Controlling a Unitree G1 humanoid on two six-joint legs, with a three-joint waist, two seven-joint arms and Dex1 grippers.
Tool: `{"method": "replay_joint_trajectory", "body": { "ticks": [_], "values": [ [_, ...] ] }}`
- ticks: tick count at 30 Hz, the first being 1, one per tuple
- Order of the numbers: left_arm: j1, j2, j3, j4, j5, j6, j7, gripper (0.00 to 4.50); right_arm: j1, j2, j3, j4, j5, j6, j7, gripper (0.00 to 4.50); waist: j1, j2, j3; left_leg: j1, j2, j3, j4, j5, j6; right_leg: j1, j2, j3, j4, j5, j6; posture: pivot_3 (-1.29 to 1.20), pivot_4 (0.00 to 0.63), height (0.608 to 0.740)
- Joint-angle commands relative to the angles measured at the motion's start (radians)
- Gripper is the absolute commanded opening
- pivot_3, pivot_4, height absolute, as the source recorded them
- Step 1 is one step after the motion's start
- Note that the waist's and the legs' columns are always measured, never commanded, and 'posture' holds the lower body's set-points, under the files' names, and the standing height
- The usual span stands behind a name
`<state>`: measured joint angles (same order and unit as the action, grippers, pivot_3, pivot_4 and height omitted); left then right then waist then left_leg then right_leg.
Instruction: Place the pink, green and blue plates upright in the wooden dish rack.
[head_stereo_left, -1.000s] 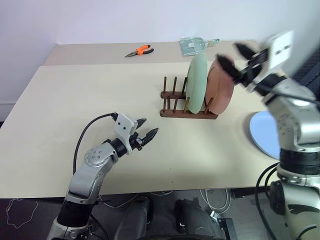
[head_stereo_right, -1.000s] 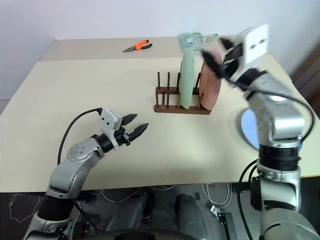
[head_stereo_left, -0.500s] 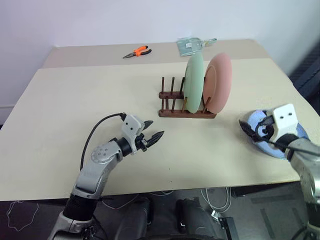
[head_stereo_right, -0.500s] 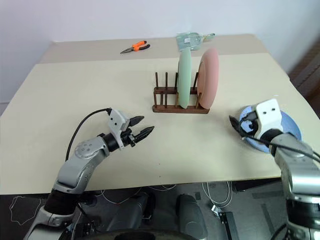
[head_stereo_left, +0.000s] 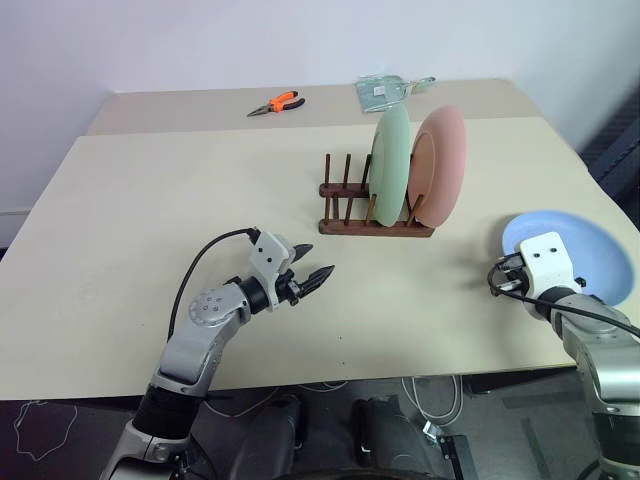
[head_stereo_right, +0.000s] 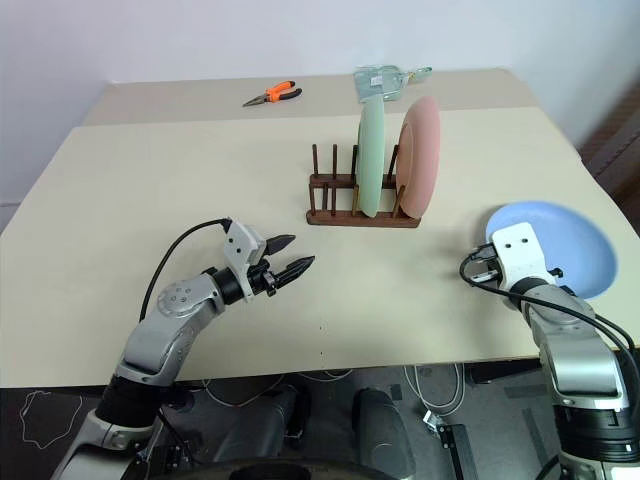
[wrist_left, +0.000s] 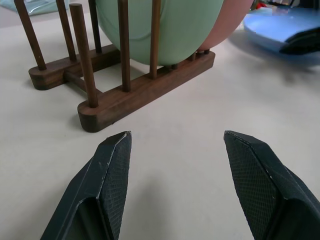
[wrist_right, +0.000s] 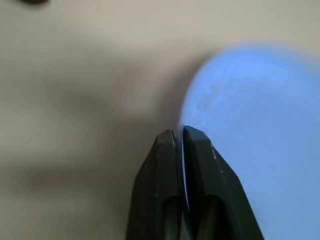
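Left hand (head_stereo_left: 318, 273) open and level; right hand (wrist_right: 180, 137) pinched shut.

Plates (head_stereo_left: 390, 165) green, (head_stereo_left: 440, 160) pink, (head_stereo_left: 585, 250) blue — rack (head_stereo_left: 375, 225) dark brown — pliers (head_stereo_left: 277, 103) orange-handled.

My arms are silver-grey metal with rounded joints and ribbed black cuffs. Each wrist carries a white, boxy camera housing, fed by a looping black cable. My left claw (head_stereo_left: 312, 274) has two black, pointed fingers (wrist_left: 107, 175) with fine cross-hatched texture on their inner pads.
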<state>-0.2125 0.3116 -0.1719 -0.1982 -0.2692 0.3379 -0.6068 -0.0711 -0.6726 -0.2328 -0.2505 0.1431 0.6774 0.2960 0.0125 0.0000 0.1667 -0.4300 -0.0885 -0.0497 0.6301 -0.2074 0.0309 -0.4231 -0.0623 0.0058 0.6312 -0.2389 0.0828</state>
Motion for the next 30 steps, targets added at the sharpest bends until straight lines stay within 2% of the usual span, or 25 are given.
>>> {"method": "replay_joint_trajectory", "body": {
  "ticks": [1,4,8,13,16,17,19,21,22,25,30],
  "values": [
    [-0.002,0.005,0.022,-0.024,0.006,-0.025,0.007,3.02,-0.095,0.019,-0.053,-0.034,0.001,-0.095,-0.025,0.05,0.0,0.0,0.0,0.0,0.0,0.0,0.0,0.0,0.0,0.0,0.0,0.0,0.0,0.0,0.0,0.0,0.15,0.726],
    [-0.002,0.005,0.035,-0.017,0.016,-0.038,0.022,3.02,-0.197,0.035,-0.083,-0.062,0.038,-0.139,-0.018,0.05,0.001,0.0,0.0,0.0,0.0,0.0,0.0,0.0,0.0,0.0,0.0,0.0,0.0,0.0,0.0,0.0,0.15,0.726],
    [-0.024,0.005,0.08,0.025,0.04,-0.082,0.064,3.02,-0.432,0.062,-0.132,-0.14,0.199,-0.164,0.026,0.05,-0.002,0.001,0.001,0.0,0.0,0.0,0.0,0.0,0.0,0.0,0.0,0.0,0.0,0.0,0.001,0.0,0.15,0.726],
    [-0.057,0.016,0.144,0.113,0.091,-0.18,0.13,3.02,-0.694,0.155,-0.146,-0.196,0.527,-0.034,0.042,0.05,0.001,0.001,0.001,0.0,0.0,-0.001,-0.001,0.0,0.0,-0.001,0.0,-0.001,0.001,0.002,0.003,0.0,0.15,0.726],
    [-0.071,0.032,0.178,0.169,0.11,-0.227,0.151,3.02,-0.809,0.29,-0.107,-0.216,0.747,0.05,-0.034,0.05,-0.001,0.0,0.001,0.0,0.0,-0.002,-0.001,0.0,0.0,-0.001,0.0,-0.001,0.001,0.002,0.003,0.0,0.15,0.726],
    [-0.074,0.036,0.184,0.181,0.111,-0.236,0.152,3.02,-0.826,0.333,-0.1,-0.213,0.798,0.065,-0.068,0.05,-0.002,0.001,0.001,0.0,0.0,-0.002,-0.001,0.0,0.0,-0.001,0.0,-0.001,0.001,0.002,0.003,0.0,0.15,0.726],
    [-0.071,0.047,0.197,0.191,0.112,-0.25,0.151,3.02,-0.84,0.489,-0.054,-0.187,0.898,0.073,-0.171,0.05,-0.003,0.0,0.001,0.0,0.0,-0.002,-0.002,0.0,0.0,-0.002,0.0,-0.001,0.001,0.002,0.003,0.0,0.15,0.726],
    [-0.067,0.053,0.204,0.195,0.113,-0.26,0.151,3.02,-0.841,0.581,-0.032,-0.174,0.952,0.076,-0.241,0.05,-0.004,0.001,0.001,0.0,0.0,-0.001,-0.002,0.0,0.0,-0.003,0.0,-0.001,0.002,0.002,0.003,0.0,0.15,0.726],
    [-0.067,0.053,0.205,0.196,0.113,-0.263,0.151,3.02,-0.84,0.592,-0.03,-0.174,0.964,0.078,-0.258,0.05,-0.001,0.001,0.001,0.0,0.0,-0.001,-0.002,0.0,0.0,-0.003,0.0,-0.001,0.003,0.002,0.003,0.0,0.15,0.726],
    [-0.031,0.056,0.208,0.156,0.109,-0.253,0.152,3.02,-0.764,0.724,0.05,-0.065,0.923,0.071,-0.334,0.05,-0.003,0.0,-0.001,0.0,-0.001,-0.001,-0.002,0.0,0.0,-0.004,-0.001,-0.001,0.003,0.002,0.003,0.0,0.15,0.726],
    [-0.004,0.054,0.209,0.117,0.106,-0.236,0.162,3.02,-0.743,0.759,0.04,0.006,0.907,0.04,-0.389,0.05,-0.004,0.001,0.0,0.001,-0.001,-0.001,-0.002,0.0,-0.001,-0.004,-0.001,-0.001,0.003,0.003,0.003,0.0,0.15,0.726]
  ]
}}
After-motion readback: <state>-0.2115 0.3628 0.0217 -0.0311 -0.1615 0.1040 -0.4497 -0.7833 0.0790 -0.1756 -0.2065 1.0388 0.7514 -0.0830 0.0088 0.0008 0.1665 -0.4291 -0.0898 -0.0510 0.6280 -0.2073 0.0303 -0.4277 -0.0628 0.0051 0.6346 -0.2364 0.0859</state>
